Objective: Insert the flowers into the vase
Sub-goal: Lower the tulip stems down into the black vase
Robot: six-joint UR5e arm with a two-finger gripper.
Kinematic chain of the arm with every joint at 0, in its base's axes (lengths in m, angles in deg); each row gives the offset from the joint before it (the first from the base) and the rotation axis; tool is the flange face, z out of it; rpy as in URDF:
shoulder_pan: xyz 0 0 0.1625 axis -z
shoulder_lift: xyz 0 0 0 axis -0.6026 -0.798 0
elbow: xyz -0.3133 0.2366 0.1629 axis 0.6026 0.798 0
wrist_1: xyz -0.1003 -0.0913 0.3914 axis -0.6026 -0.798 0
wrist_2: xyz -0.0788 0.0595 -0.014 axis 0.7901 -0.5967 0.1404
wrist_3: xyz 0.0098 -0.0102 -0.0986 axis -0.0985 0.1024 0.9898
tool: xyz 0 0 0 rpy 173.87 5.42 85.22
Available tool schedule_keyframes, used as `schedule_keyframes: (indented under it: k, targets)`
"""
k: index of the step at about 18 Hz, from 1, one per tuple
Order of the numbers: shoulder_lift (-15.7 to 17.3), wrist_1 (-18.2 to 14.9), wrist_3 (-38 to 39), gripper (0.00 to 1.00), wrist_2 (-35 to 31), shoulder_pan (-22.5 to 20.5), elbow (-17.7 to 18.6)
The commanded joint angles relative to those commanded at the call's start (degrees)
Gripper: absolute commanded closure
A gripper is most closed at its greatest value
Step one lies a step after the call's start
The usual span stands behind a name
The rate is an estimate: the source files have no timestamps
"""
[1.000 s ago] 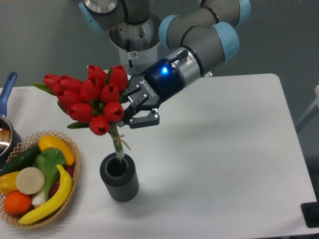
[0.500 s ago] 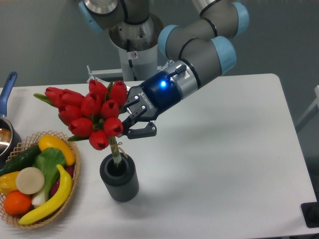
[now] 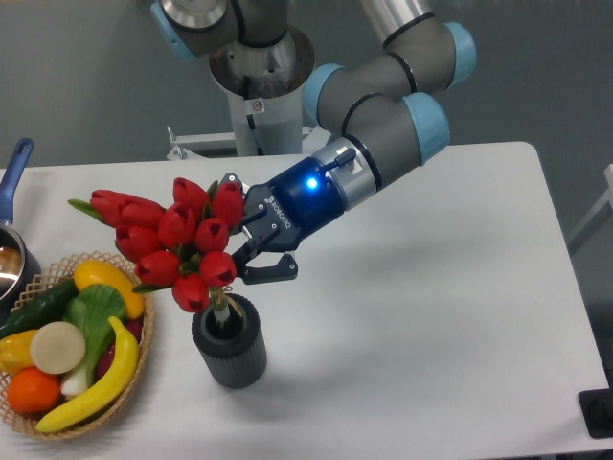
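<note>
Red tulip bunch (image 3: 179, 239) with its stems down in the mouth of the dark grey ribbed vase (image 3: 229, 344), the gripper (image 3: 251, 243) at the bunch.

At the far left edge a blue-handled pot (image 3: 11, 192) is partly in view, and in front of it a wicker basket (image 3: 142, 333) holds a banana, a cucumber, an orange and other produce. Just right of the basket, the vase stands upright on the white table (image 3: 431, 316). The tulips lean left over the basket's upper rim, red buds clustered above the vase, with only a short length of pale stem showing at its mouth. The gripper reaches in from the right, its dark fingers spread around the right side of the bunch; whether they pinch the stems or stand loose is hidden behind the buds. Behind it, the grey and blue arm (image 3: 383, 125) bends back up toward its base.
</note>
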Motion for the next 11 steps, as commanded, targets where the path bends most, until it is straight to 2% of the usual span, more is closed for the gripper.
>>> schedule_keyframes:
  k: [4, 11]
  targets:
    - [-1.67, 0.09, -0.87, 0.64, 0.0, -0.09, 0.0]
    - [-2.29, 0.0, -1.49, 0.63, -0.17, -0.18, 1.32]
